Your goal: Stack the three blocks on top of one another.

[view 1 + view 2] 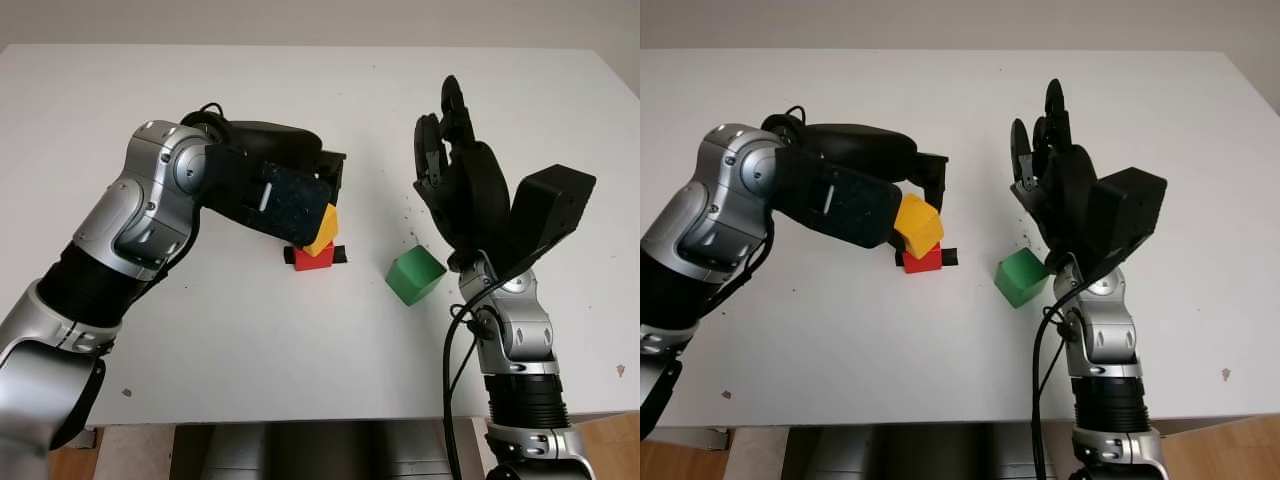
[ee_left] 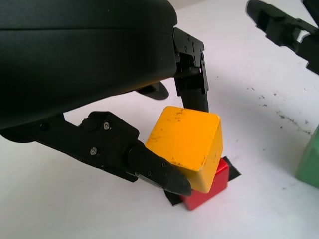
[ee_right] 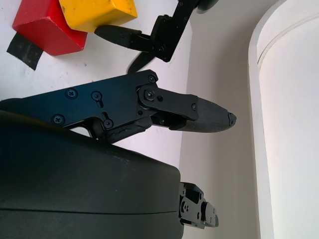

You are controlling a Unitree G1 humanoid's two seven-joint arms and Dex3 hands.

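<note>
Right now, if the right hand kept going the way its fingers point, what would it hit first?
Probably nothing: the open right hand points up and away over the bare table, and its path looks free, though depth is unclear.

A yellow block (image 1: 918, 224), scuffed and tilted, is held by the left hand over a red block (image 1: 923, 260) just left of the frame's centre. The red block lies flat on the table. A green block (image 1: 1021, 277) lies alone right of centre, turned cornerwise.
</note>
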